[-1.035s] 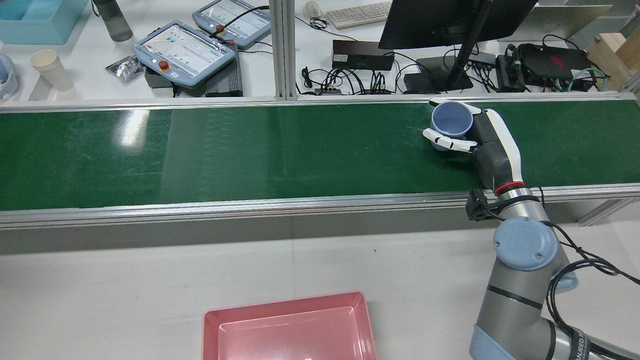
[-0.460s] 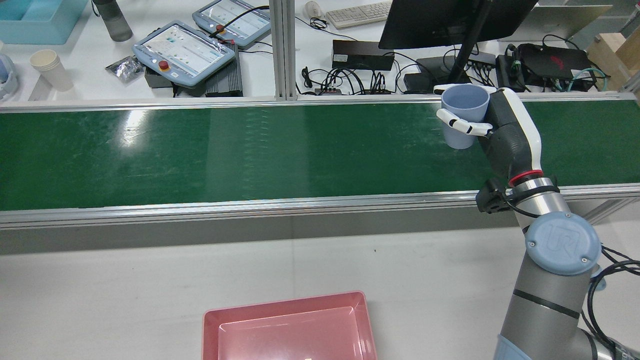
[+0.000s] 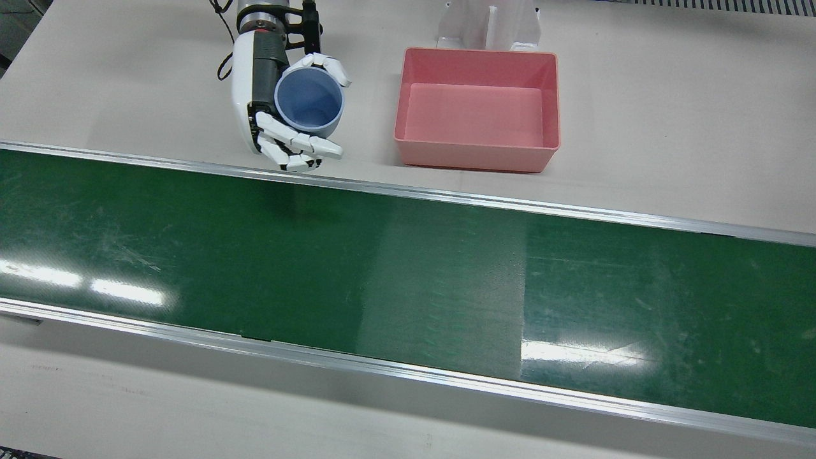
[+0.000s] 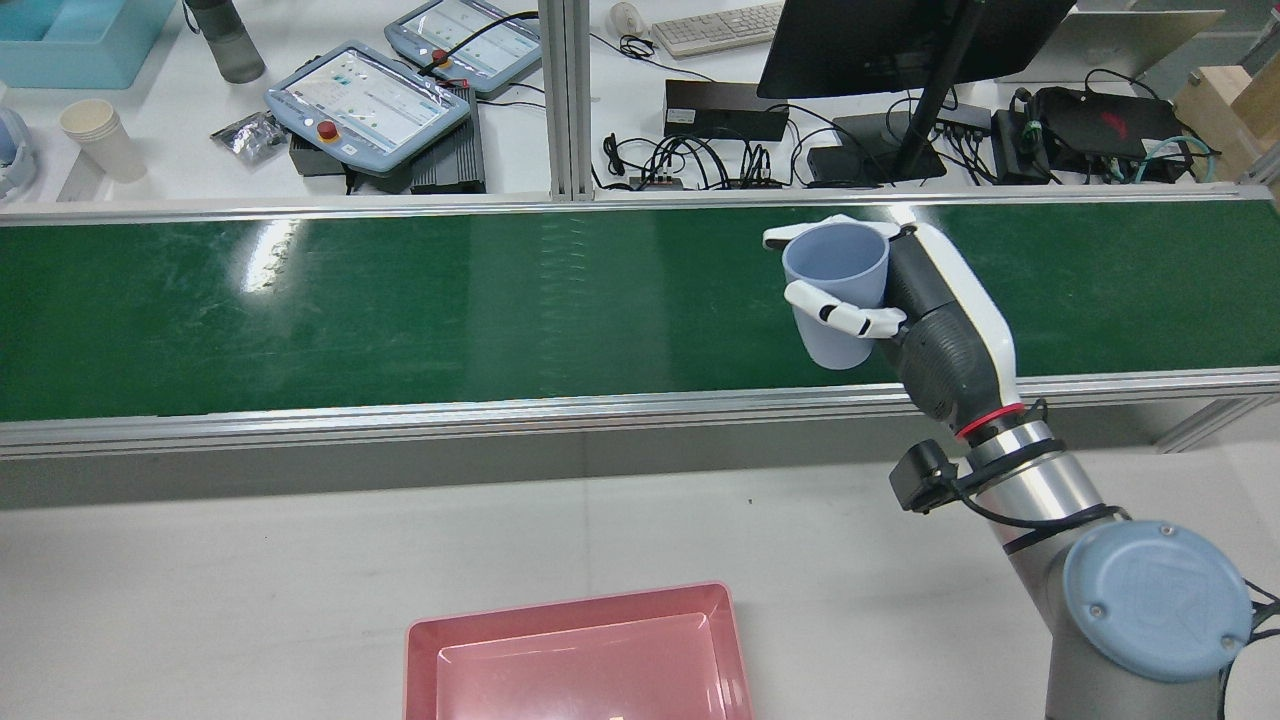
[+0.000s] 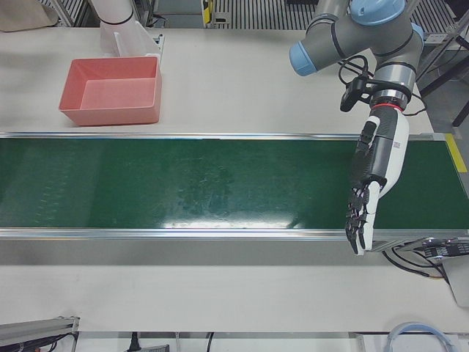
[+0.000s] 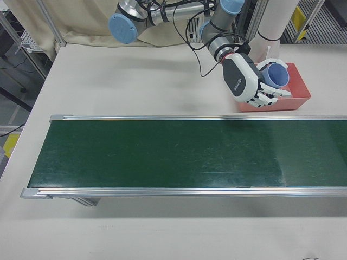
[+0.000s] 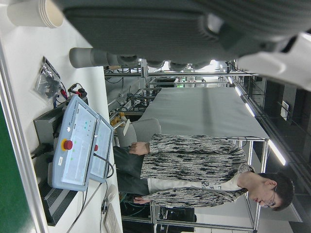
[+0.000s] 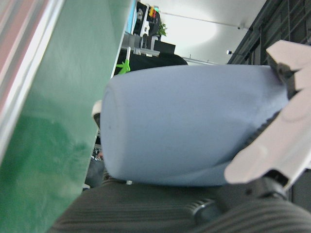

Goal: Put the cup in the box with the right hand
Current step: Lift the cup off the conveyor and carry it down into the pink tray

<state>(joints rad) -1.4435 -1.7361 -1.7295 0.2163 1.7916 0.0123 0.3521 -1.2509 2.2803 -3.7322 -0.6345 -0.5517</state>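
Note:
My right hand is shut on a light blue cup and holds it upright in the air, above the near side of the green conveyor belt. In the front view the hand and cup sit to the left of the empty pink box, apart from it. The right-front view shows the cup just before the box. The cup fills the right hand view. My left hand hangs open and empty over the belt's far end.
The pink box stands on the white table on the robot's side of the belt. A white bracket stands behind it. Teach pendants, a monitor, cables and paper cups lie beyond the belt.
The right hand lifted the cup off the belt's far side, then carried it left and back toward the robot's side. The cup stays in its grasp.

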